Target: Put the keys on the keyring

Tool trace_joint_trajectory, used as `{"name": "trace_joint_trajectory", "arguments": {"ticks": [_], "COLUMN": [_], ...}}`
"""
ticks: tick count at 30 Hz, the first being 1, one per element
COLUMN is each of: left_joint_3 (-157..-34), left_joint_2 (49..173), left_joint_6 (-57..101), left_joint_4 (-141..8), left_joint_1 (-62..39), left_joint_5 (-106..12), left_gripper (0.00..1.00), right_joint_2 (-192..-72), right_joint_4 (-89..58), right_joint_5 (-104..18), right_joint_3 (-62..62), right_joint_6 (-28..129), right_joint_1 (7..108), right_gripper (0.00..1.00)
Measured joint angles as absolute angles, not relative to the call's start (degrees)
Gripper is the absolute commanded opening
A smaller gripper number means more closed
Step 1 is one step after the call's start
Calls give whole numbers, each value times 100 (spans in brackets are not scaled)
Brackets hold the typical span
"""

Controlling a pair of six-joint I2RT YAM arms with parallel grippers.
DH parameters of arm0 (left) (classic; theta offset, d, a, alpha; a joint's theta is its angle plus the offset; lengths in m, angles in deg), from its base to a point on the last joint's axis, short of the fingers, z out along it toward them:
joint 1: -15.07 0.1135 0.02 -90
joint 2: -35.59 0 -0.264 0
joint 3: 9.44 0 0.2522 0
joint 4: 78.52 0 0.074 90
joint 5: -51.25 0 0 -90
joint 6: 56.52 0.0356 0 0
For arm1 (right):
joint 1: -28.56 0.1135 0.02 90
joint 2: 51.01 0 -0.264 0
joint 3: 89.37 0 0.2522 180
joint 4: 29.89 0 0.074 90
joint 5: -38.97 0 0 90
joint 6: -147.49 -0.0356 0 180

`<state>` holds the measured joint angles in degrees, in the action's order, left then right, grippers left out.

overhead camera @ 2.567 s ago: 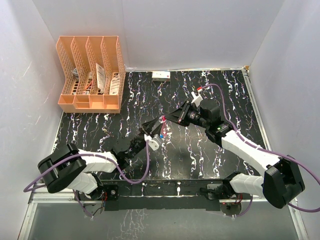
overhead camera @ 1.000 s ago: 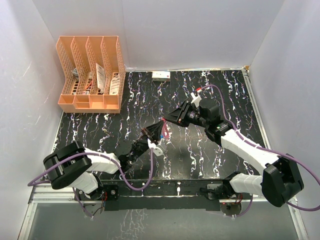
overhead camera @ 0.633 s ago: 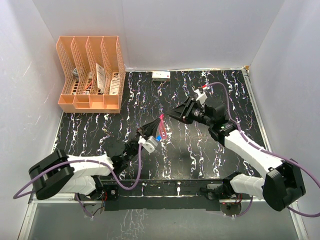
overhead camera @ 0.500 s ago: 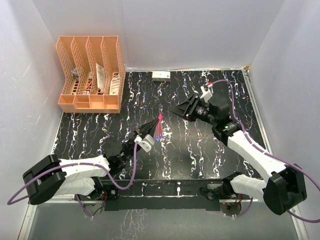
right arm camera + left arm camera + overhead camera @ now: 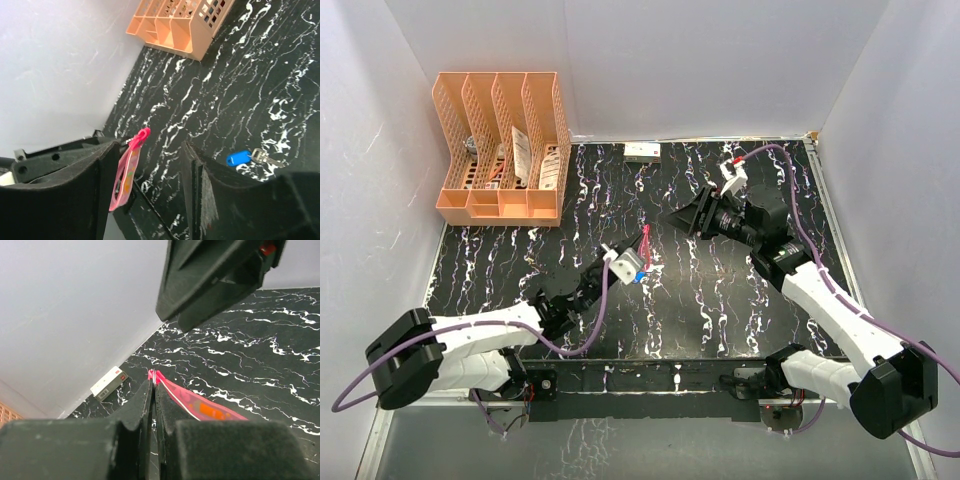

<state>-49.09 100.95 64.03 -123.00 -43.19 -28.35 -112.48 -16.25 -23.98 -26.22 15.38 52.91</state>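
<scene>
Pink strap [image 5: 200, 407] of the keyring sits pinched in the closed left gripper [image 5: 152, 384] above the table [image 5: 250, 75], the right gripper [image 5: 147, 160] open and empty nearby, so fetching the blue key [image 5: 237, 158] off the table seems next.

I see the black marbled table [image 5: 720, 300] bearing an orange file rack [image 5: 500, 150], a small white box [image 5: 641, 151] and a blue-headed key [image 5: 237, 158].

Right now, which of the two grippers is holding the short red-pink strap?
The left gripper: it is shut on the red-pink strap, pinching one end. The right gripper stands open, holding nothing.
</scene>
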Motion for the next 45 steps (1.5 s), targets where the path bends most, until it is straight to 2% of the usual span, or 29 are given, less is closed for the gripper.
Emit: {"name": "trace_joint_trajectory", "arguments": {"ticks": [6, 14, 25, 36, 45], "left_joint_3": [-5536, -6205, -6216, -5575, -5501], "left_joint_2": [10493, 10856, 10860, 10076, 9809], "left_joint_6": [6193, 6029, 5664, 4383, 3599], "left_joint_4": [-11731, -11130, -10888, -11666, -11659], "left_joint_1": [-4319, -4319, -4256, -3495, -2984], "left_joint_5": [-2499, -2162, -2239, -3200, -4219], "left_gripper": [0, 0, 0, 0, 0], "right_joint_2": [-11248, -11264, -11390, -11264, -11266], "right_joint_4": [-1235, -873, -626, -1026, -1233], "right_joint_5": [-2230, -1928, -2160, -3008, -3196], "right_joint_3": [-2620, -2327, -2288, -2585, -2596], "right_joint_6": [2115, 2616, 3199, 3250, 3236], "right_joint_1": [5291, 5296, 5324, 5324, 5324], "right_gripper": [59, 60, 58, 56, 56]}}
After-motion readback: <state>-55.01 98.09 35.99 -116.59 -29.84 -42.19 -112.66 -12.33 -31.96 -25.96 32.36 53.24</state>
